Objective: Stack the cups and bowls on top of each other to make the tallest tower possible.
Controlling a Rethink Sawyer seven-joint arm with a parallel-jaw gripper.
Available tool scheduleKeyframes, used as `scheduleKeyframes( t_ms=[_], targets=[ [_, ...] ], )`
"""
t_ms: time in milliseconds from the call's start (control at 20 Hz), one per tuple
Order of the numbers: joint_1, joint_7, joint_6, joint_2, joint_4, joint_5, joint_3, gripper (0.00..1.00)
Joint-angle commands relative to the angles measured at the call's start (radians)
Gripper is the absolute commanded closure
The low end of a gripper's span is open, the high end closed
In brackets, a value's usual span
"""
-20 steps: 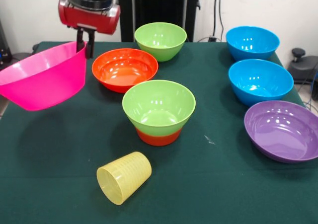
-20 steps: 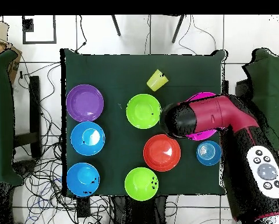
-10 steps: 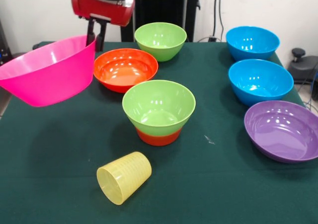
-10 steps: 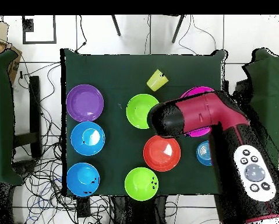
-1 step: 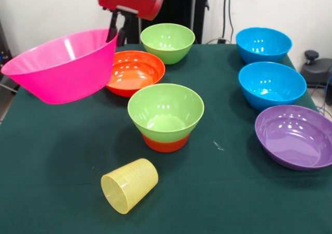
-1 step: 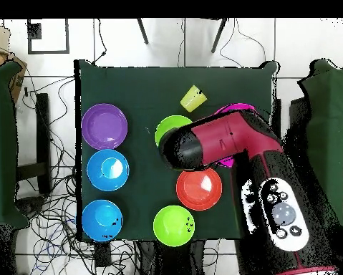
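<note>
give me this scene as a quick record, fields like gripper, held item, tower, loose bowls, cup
gripper: gripper clamped on the rim of the pink bowl
held item: pink bowl, lifted clear of the table, tilted, at the front view's left
tower: lime green bowl nested on a small orange bowl, mid-table
loose bowls: wide orange bowl, second lime green bowl, two blue bowls, purple bowl
cup: pale yellow cup lying on its side, near the front edge
</note>
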Motion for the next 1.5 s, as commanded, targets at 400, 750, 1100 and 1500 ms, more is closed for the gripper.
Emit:
scheduleKeyframes(
  t_ms=[400, 750, 1100, 1500],
  targets=[
    [0.188, 0.119, 0.117, -0.024, 0.046, -0.052, -0.175, 1.00],
    [0.273, 0.173, 0.096, 0.002, 0.036, -0.040, -0.240, 1.00],
    [0.352, 0.213, 0.085, 0.044, 0.001, -0.027, -0.299, 1.00],
    [0.408, 0.230, 0.064, 0.068, -0.022, -0.013, -0.363, 1.00]
  ],
)
